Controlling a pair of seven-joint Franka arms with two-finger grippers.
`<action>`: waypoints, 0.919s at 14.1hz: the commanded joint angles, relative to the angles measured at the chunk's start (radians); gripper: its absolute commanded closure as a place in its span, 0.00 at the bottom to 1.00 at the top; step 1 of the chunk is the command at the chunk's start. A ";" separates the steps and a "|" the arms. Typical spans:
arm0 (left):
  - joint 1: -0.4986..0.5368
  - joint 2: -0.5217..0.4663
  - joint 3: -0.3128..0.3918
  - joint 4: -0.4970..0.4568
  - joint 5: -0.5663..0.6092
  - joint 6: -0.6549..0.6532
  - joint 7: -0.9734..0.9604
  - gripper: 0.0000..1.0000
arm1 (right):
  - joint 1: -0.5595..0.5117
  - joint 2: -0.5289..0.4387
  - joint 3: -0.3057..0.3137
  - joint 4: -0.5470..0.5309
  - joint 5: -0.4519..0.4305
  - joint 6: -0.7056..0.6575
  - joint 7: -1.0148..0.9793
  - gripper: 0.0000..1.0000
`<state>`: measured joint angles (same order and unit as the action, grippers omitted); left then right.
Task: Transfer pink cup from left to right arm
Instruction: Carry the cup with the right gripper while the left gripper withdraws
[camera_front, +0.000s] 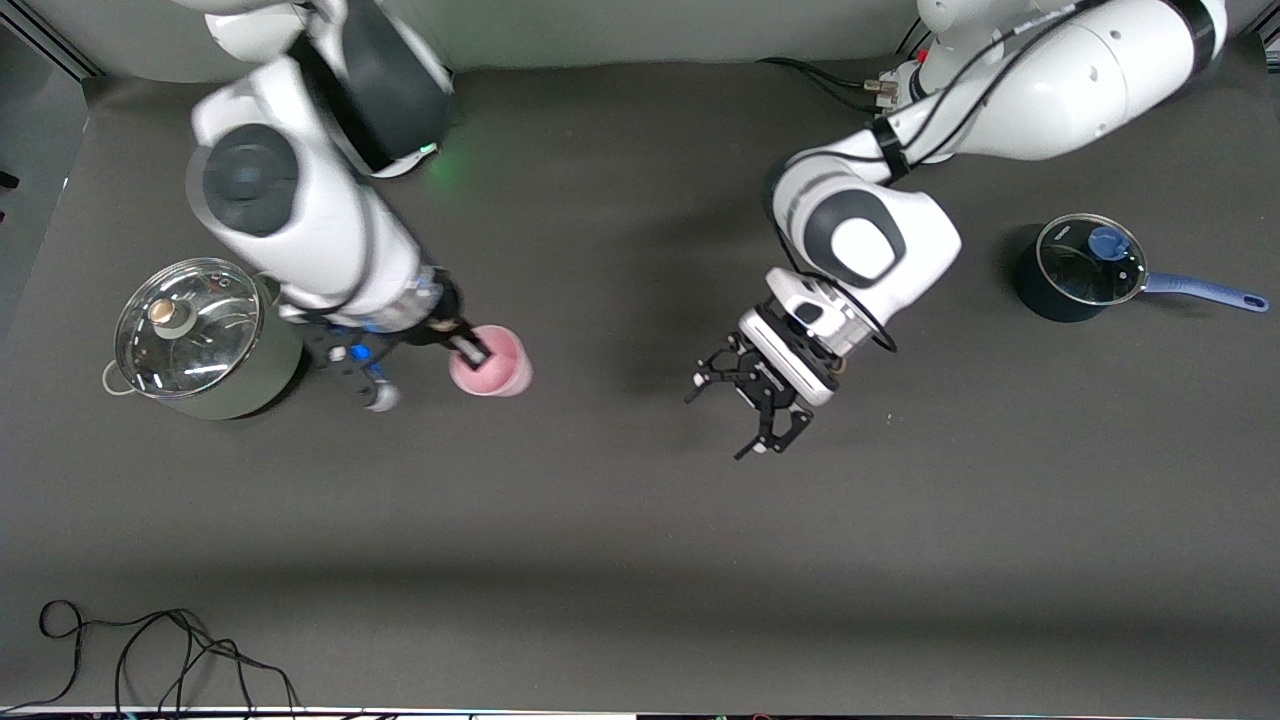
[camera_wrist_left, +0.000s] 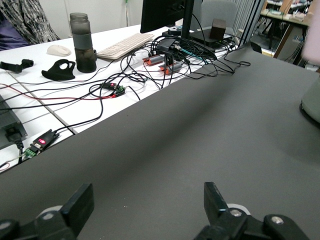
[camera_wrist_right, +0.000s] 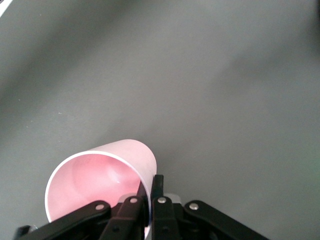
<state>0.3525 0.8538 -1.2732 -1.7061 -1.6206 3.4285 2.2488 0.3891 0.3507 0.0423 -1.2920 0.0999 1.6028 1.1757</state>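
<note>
At far left of the front view, mid-height: lidded steel pot (camera_front: 200, 340) on the table (camera_front: 640, 520). Just beside it, hanging down from the upper left: right arm (camera_front: 310, 230), its right gripper (camera_front: 468, 349) clamped tight on the rim of the pink cup (camera_front: 492, 362), one finger inside the wall and one outside. Cup held up over bare table at left of centre, tilted, mouth open toward the wrist camera; in the right wrist view, pink cup (camera_wrist_right: 100, 180) at lower left with fingers (camera_wrist_right: 158, 187) pinching its rim. Right of centre: left gripper (camera_front: 750, 410), spread wide and holding nothing, poised over bare table, well apart from the cup. At right, upper half: dark saucepan (camera_front: 1085, 265) with glass lid and blue handle. Bottom left corner: loose black cable (camera_front: 150, 650).
</note>
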 joint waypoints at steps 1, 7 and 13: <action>0.048 -0.012 -0.011 -0.030 0.005 -0.080 0.008 0.01 | -0.096 -0.145 0.002 -0.174 0.029 0.000 -0.232 1.00; 0.125 -0.012 -0.012 -0.050 0.079 -0.235 0.244 0.01 | -0.133 -0.239 -0.172 -0.358 0.026 0.003 -0.692 1.00; 0.109 -0.006 -0.015 -0.029 0.067 -0.236 -0.028 0.01 | -0.133 -0.239 -0.214 -0.561 0.017 0.187 -0.844 1.00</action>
<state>0.4627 0.8627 -1.2787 -1.7329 -1.5535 3.2001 2.3671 0.2484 0.1434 -0.1531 -1.7541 0.1118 1.7078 0.3857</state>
